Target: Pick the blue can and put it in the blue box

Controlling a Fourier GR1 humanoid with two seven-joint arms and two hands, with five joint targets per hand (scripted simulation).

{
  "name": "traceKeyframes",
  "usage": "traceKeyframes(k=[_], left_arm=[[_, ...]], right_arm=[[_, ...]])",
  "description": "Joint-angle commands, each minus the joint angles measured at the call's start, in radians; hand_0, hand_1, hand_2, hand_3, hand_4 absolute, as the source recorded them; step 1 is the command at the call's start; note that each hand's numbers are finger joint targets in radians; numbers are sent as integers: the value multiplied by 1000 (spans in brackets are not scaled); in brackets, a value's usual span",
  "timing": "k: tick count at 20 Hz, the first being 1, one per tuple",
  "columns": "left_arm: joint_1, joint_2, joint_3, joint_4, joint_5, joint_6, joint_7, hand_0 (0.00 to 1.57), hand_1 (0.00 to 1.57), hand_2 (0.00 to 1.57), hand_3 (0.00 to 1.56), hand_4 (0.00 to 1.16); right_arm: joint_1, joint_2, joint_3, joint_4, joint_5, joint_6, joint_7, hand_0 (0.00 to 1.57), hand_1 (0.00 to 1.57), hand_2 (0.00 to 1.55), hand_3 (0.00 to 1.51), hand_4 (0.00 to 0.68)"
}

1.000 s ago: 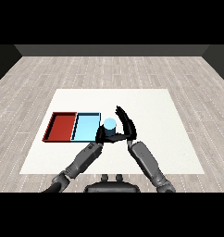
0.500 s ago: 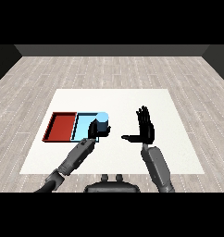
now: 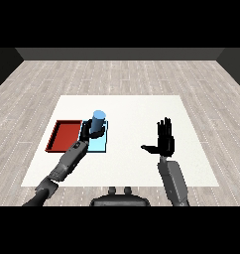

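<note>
The blue can (image 3: 98, 121) is tilted over the light blue tray (image 3: 102, 144), held just above or on its floor; I cannot tell which. My left hand (image 3: 88, 132) is curled round the can's lower left side. The red tray (image 3: 65, 136) lies directly left of the blue one. My right hand (image 3: 164, 139) is raised over the table's right half, fingers straight up and thumb pointing left, holding nothing.
The white table (image 3: 137, 114) stretches around both trays. A wood-plank floor (image 3: 122, 74) surrounds the table.
My left hand has carried the can further left, from the blue tray's right edge to over its middle. My right hand has drifted slightly right and lower.
</note>
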Motion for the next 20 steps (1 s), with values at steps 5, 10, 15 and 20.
traceKeyframes(k=[5,10,15,20], left_arm=[[-125,40,-41,342,-118,20,184,1571,1571,1534,1440,991],[-115,-47,-87,520,-153,42,348,763,763,711,603,908],[-173,-124,-61,698,-169,22,374,904,904,824,449,877],[-227,-130,48,751,-98,80,400,1403,1403,1286,395,629]], right_arm=[[2,-18,-45,12,-44,43,4,0,0,0,0,0],[-5,18,-34,83,-23,33,-34,0,0,0,0,0],[-20,4,-78,119,-47,44,-30,0,0,0,0,0],[-13,3,-61,107,-11,11,-5,0,0,0,0,0]])
